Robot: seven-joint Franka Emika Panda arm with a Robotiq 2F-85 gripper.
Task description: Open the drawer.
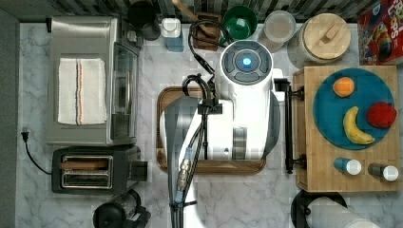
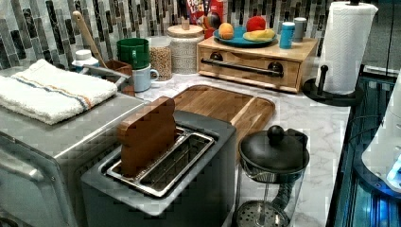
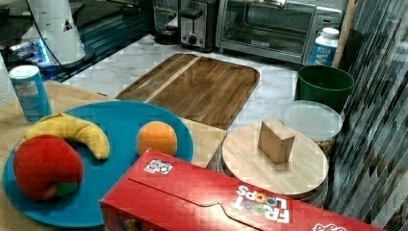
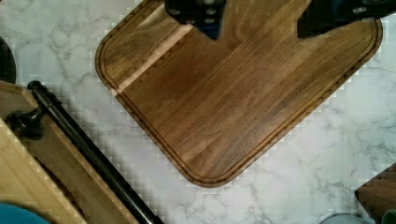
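The drawer (image 2: 246, 74) is a light bamboo panel in a low wooden box at the back of the counter, sitting flush and closed. Its long black bar handle (image 2: 242, 67) runs across the front. In the top view the handle (image 1: 288, 128) lies just right of my white arm (image 1: 237, 123). In the wrist view my gripper (image 4: 257, 18) is open, its dark fingers (image 4: 196, 11) wide apart with nothing between them. It hovers over the brown tray (image 4: 233, 102), and the handle (image 4: 93, 156) lies off to one side, clear of the fingers.
A blue plate (image 1: 328, 118) with an orange, a banana and a red fruit sits on the drawer box, beside two shakers. A paper towel roll (image 2: 347, 47) stands next to the box. Toaster (image 1: 90, 171), toaster oven (image 1: 85, 47), French press (image 2: 272, 161) and jars line the counter.
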